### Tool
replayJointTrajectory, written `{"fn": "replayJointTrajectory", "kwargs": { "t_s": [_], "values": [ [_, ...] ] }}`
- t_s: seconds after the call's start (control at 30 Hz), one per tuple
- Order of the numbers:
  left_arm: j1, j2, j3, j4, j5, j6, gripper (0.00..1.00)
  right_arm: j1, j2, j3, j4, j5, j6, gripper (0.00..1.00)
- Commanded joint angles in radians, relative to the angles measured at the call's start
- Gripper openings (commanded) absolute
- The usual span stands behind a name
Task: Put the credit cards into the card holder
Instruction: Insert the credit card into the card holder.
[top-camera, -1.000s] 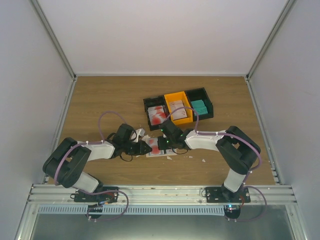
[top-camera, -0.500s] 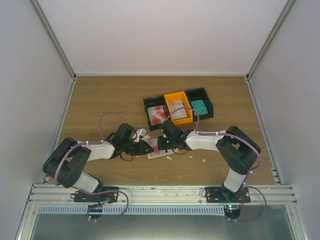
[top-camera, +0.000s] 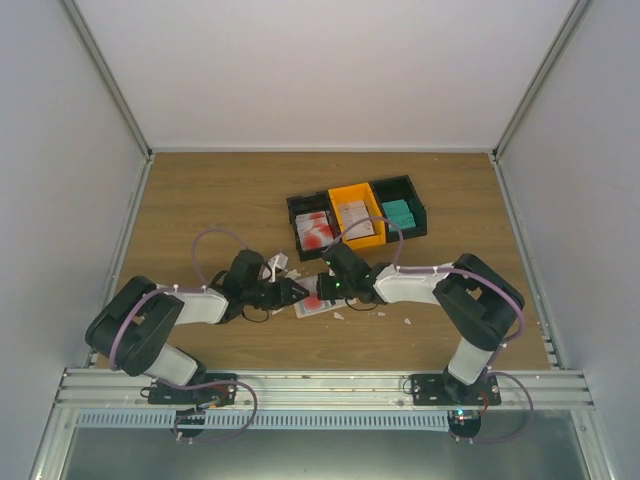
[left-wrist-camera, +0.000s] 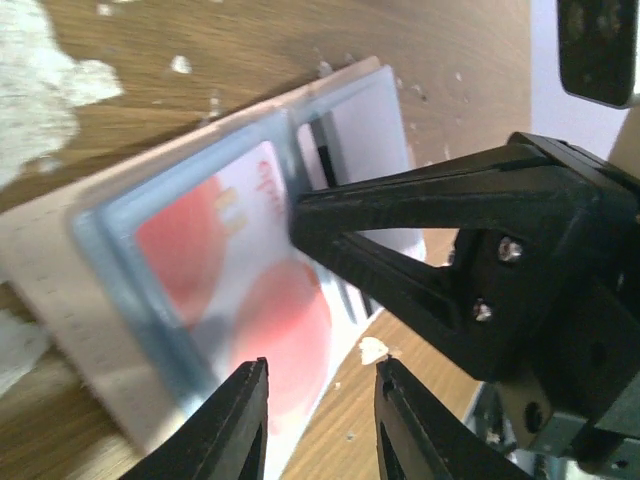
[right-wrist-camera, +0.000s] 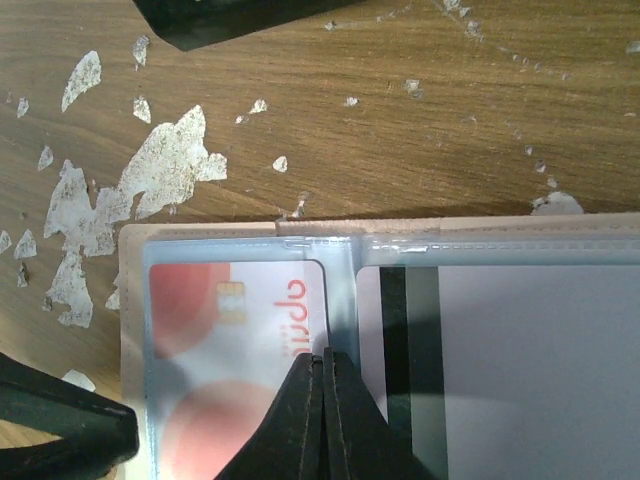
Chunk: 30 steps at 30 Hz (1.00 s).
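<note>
Where the two arms meet, near the middle of the tabletop (top-camera: 200, 210), the card holder (top-camera: 312, 303) lies open and flat. The left gripper (top-camera: 296, 292) is at its left end and the right gripper (top-camera: 322, 290) is over it. Other credit cards (top-camera: 313, 230) sit in the bins (top-camera: 357, 218) toward the far edge.

From the left wrist, the jaws of the left gripper (left-wrist-camera: 318, 420) stand a little apart and clamp nothing, with the holder's near corner showing in the gap. A red-and-white card (left-wrist-camera: 240, 300) lies in a clear pocket (left-wrist-camera: 110, 250). The right gripper (left-wrist-camera: 297, 211) presses its tip beside the card, at the fold.

From the right wrist, the right gripper (right-wrist-camera: 325, 395) is clenched and empty, its tips on the pocket at the card's right edge. White scraps (right-wrist-camera: 165, 170) litter the wood.
</note>
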Motion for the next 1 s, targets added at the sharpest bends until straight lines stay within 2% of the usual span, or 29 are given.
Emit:
{"fn": "replayJointTrajectory", "kwargs": {
  "t_s": [0.0, 0.07, 0.23, 0.37, 0.5, 0.83, 0.97],
  "values": [
    [-0.011, -0.082, -0.036, -0.01, -0.133, -0.03, 0.35, 0.012, 0.027, -0.045, -0.085, -0.02, 0.008, 0.01],
    [-0.013, -0.118, -0.041, -0.048, -0.154, -0.027, 0.37, 0.012, 0.024, -0.041, -0.091, -0.023, -0.004, 0.03],
    [-0.014, -0.141, -0.039, -0.087, -0.157, -0.021, 0.4, 0.012, -0.037, -0.043, -0.084, -0.022, -0.025, 0.18],
    [-0.014, -0.115, -0.042, -0.064, -0.132, -0.033, 0.4, 0.012, -0.059, -0.023, -0.117, -0.018, -0.047, 0.21],
    [-0.016, -0.094, -0.046, -0.054, -0.126, -0.043, 0.4, 0.014, -0.05, -0.018, -0.147, -0.012, -0.057, 0.19],
    [-0.02, -0.069, -0.04, -0.028, -0.081, -0.055, 0.35, 0.049, 0.009, 0.029, -0.257, 0.096, -0.047, 0.01],
    [-0.023, -0.053, -0.039, -0.027, -0.08, -0.058, 0.35, 0.05, 0.04, 0.03, -0.272, 0.122, -0.034, 0.01]
  ]
}}
